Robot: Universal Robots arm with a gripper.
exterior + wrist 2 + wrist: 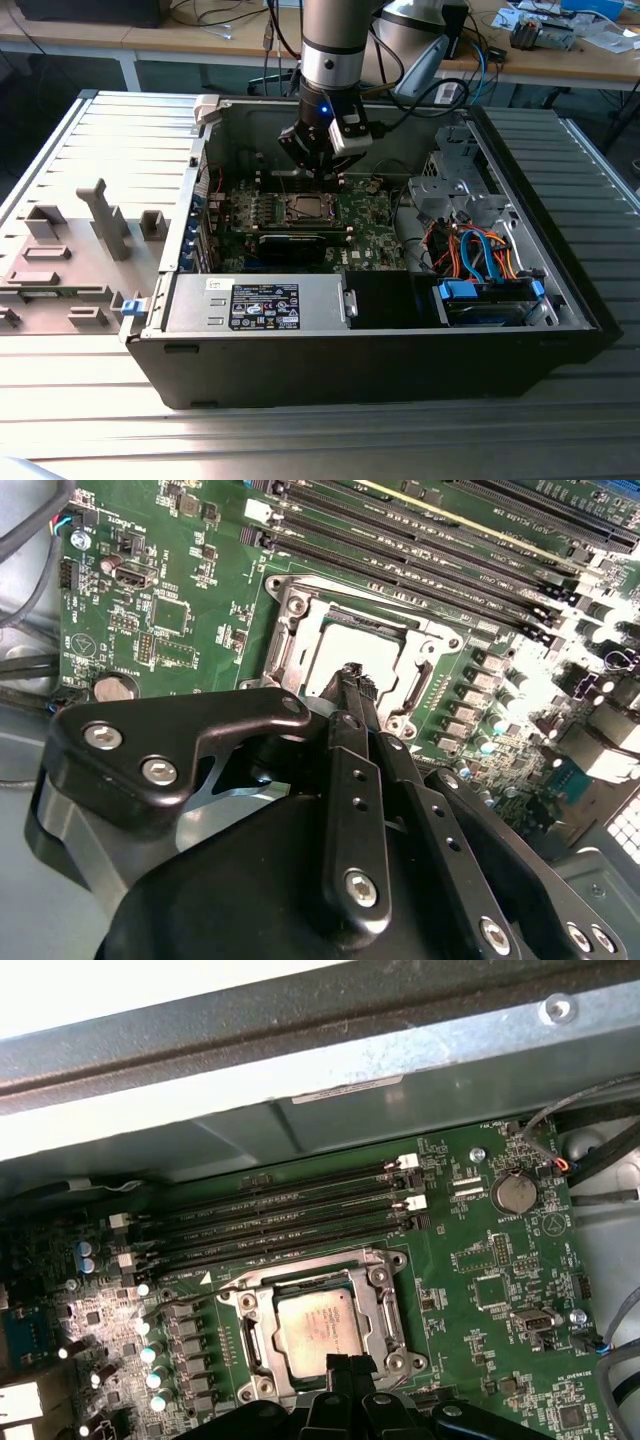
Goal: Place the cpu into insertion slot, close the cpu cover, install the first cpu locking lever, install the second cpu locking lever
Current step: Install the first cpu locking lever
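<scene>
Inside the case: the open black metal computer tower [300,370] lay on its side, its green circuit board [375,225] facing up.
Insertion slot: the small square socket with a silver metal rim [318,1332] sat beside the four long black memory slots [290,1215].
Cpu cover: the thin silver square frame plate [385,1305] lay flat around the chip.
Cpu: the flat square silver-grey chip [312,1322] was seated in the socket, metal face up.
Gripper: the black two-fingered gripper [350,675] hovered just over the socket's edge, fingers pressed together, holding nothing.
</scene>
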